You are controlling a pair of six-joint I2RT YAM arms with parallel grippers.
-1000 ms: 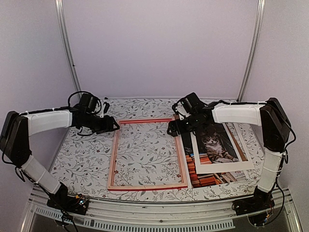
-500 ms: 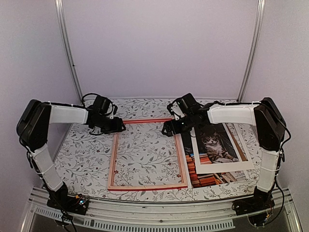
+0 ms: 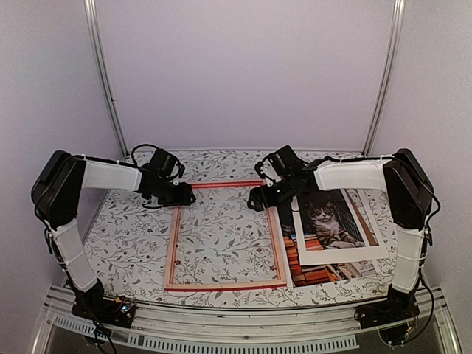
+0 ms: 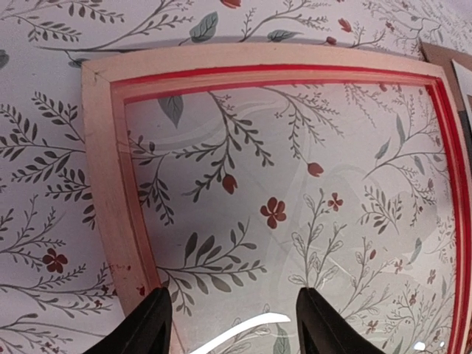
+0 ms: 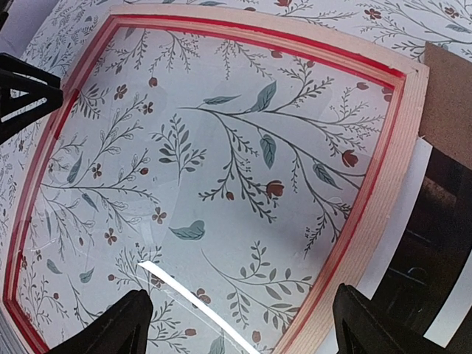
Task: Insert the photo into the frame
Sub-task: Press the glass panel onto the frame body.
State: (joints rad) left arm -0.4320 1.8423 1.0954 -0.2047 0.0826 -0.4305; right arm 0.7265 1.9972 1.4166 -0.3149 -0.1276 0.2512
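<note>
As the frame is lying flat, the left gripper and right gripper are hovering above its far corners. Their 4 fingers are standing apart, empty.

**A:** What am I getting on the frame?

**B:** I'm seeing pale bare wood, smooth and matt, with a glossier red painted lip. The clear pane inside it is throwing back a bright streak of glare, so it's reading as glass or acrylic.

**A:** And around it?

**B:** The table cover is looking matt, a flat printed floral sheet. The backing board is showing as dull brown card, the photo as printed paper. The left gripper and right gripper are looking like matt black plastic.
</note>
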